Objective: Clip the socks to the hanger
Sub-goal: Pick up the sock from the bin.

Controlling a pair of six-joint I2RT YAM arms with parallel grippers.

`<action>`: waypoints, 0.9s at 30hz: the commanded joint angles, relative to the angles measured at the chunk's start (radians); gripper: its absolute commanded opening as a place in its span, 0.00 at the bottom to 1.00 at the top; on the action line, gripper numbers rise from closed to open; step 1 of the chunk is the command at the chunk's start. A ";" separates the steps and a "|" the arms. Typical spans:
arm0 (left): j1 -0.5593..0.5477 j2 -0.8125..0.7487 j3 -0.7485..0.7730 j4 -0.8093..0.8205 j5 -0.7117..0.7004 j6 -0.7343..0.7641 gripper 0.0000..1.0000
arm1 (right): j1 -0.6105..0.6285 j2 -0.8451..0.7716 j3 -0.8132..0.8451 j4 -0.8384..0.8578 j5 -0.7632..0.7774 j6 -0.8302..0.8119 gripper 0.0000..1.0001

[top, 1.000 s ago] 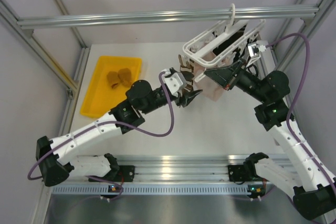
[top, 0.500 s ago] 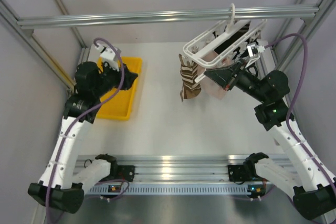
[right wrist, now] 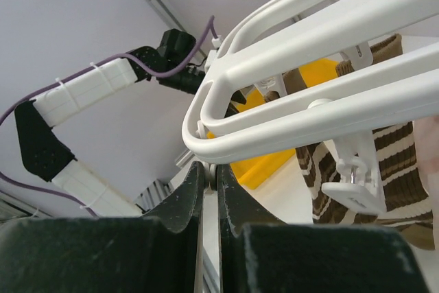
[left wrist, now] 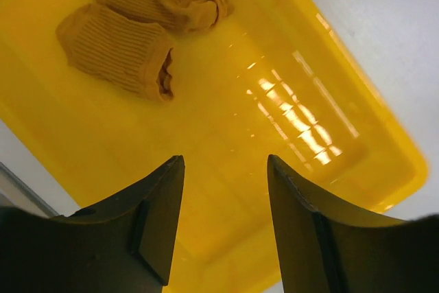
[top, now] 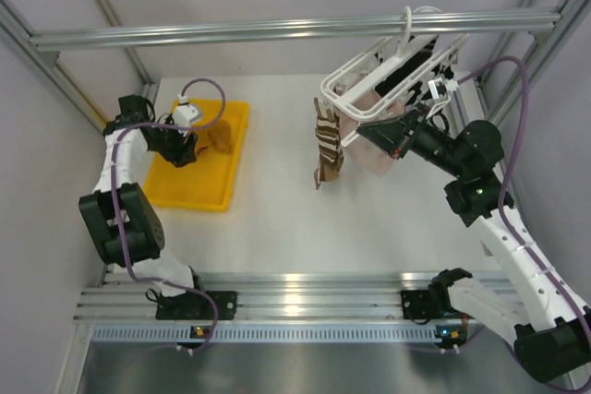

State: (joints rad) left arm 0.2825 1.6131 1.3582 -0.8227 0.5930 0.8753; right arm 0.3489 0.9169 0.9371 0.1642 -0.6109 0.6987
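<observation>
Swung back from mid-table, the left gripper point(left wrist: 225, 164) now hangs over the yellow tray point(left wrist: 357, 87), its fingers spread wide with nothing between them, just short of the two mustard socks point(left wrist: 116, 49) lying side by side in the tray's far end. The right gripper point(right wrist: 210, 169) is pinched closed on the near rim of the hanger point(top: 388, 71), whose long axis tilts from lower left to upper right beneath the aluminium bar point(top: 231, 32). One brown striped sock point(top: 325, 140) dangles lengthwise straight down from its left end.
</observation>
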 commanded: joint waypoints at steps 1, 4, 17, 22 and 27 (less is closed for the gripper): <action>0.021 0.030 0.026 -0.003 0.070 0.483 0.58 | -0.007 0.010 0.052 0.008 -0.046 -0.021 0.00; 0.020 0.065 -0.027 0.121 0.093 0.670 0.58 | -0.008 0.017 0.058 0.006 -0.049 -0.022 0.00; 0.021 0.347 0.079 0.154 0.097 1.199 0.57 | -0.011 0.056 0.085 -0.020 -0.050 -0.030 0.00; 0.018 0.366 0.062 0.201 0.108 1.209 0.51 | -0.010 0.056 0.088 -0.037 -0.043 -0.039 0.00; 0.014 0.314 -0.030 0.290 0.162 1.170 0.29 | -0.011 0.059 0.086 -0.040 -0.038 -0.038 0.00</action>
State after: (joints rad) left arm 0.2993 1.9778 1.3769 -0.6025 0.6655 1.9594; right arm 0.3435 0.9718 0.9714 0.1257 -0.6331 0.6765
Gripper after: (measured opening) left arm 0.339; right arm 0.038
